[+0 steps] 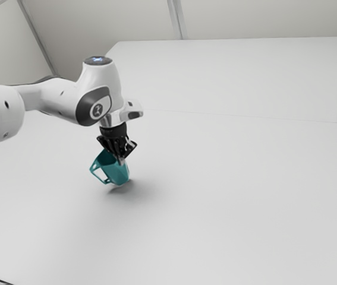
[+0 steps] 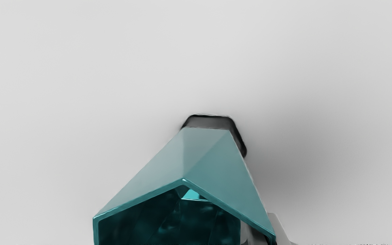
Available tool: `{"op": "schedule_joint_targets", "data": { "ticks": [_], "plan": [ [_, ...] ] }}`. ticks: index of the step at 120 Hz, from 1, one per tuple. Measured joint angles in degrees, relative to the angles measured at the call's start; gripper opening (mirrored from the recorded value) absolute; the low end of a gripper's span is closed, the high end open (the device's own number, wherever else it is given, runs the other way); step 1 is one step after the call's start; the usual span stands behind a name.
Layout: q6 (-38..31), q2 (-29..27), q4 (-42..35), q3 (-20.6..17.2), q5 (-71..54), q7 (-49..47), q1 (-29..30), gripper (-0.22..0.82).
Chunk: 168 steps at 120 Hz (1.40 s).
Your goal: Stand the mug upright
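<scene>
Over the table [image 1: 227, 208], the gripper [image 1: 120, 161] pinches the tilted mug [image 1: 115, 173] by its wall, base contact unclear. Righting seems in hand; next, level and seat it.

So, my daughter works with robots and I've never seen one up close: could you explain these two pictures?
The white machine is a robot arm. The exterior view is taken from beside it: the arm comes in from that view's left, over a pale table. At its end are black jaws, two fingers that pinch.

The wrist view comes from a camera on the arm's hand, looking past the jaws into a teal mug.

The mug is what is held: its wall is between the fingers, one inside, one outside. It is tilted, not upright; whether it touches the table, I can't tell.
</scene>
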<state>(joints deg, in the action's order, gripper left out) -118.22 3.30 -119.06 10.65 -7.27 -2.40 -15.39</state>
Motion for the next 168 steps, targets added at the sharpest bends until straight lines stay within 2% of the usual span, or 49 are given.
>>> {"op": "schedule_joint_targets", "data": {
  "ticks": [31,101,116,145,160,168],
  "plan": [
    [-1.3,-5.5,-8.2,0.0,0.1,-3.1,2.0,-0.18],
    [-2.2,-3.0,-8.2,0.2,0.2,-7.0,1.2,-0.18],
    [-1.9,-3.0,-8.2,0.1,0.3,-7.3,0.9,-0.08],
    [-0.9,-5.6,-8.3,0.1,0.6,-7.8,0.4,0.26],
    [-0.1,-7.9,-8.1,0.0,0.7,-7.9,1.1,0.37],
    [1.2,-8.2,-5.1,-0.1,0.9,-7.8,1.6,0.42]
  ]
}}
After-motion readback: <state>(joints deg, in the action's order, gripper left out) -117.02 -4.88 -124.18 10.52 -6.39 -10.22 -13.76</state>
